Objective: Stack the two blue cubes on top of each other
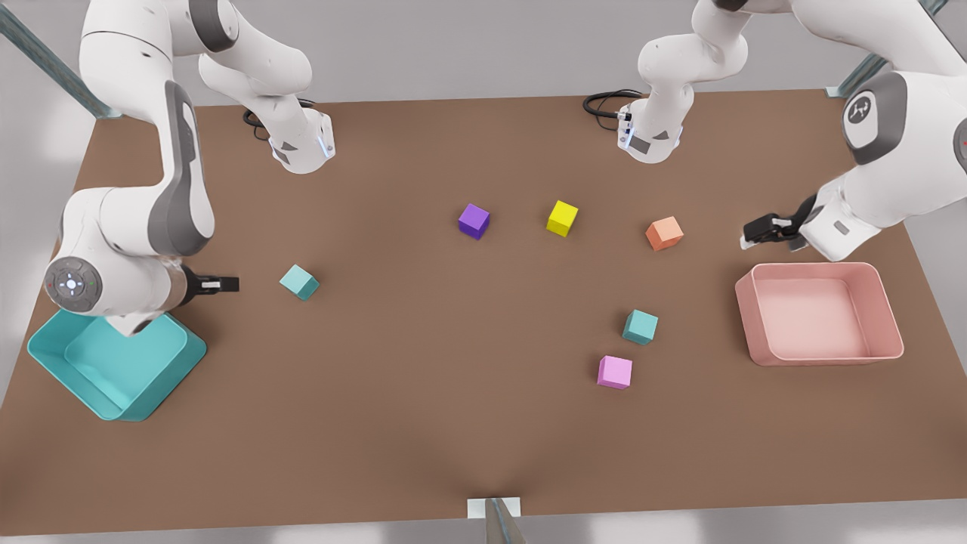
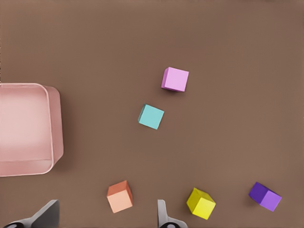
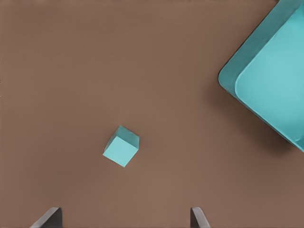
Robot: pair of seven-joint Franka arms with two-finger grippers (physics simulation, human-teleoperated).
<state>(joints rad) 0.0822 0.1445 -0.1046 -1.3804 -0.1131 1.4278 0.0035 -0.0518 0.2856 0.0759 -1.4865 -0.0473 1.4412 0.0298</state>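
1. Brown tabletop [image 1: 453, 423] filled the front view, with grey floor beyond its far edge and the two arm bases mounted along that edge.
2. Nearest the camera, a teal bin [image 1: 162, 378] sat at the lower left and a pink cube [image 1: 614, 372] lay right of centre.
3. One blue cube [image 1: 640, 326] rested flat just behind the pink cube, apart from it; a pink bin [image 1: 820, 355] stood to its right.
4. The other blue cube [image 1: 299, 282] lay at the middle left, well apart from the first, so the two were unstacked.
5. The right gripper [image 1: 219, 284] hung above the table just left of that cube, its fingers spread wide and holding nothing.
6. The left gripper [image 1: 759, 230] hovered at the right, above the pink bin's far side, jaws likewise wide and empty.
7. Farthest back, a purple cube [image 1: 474, 221], a yellow cube [image 1: 562, 217] and an orange cube [image 1: 664, 233] lay in a loose row.
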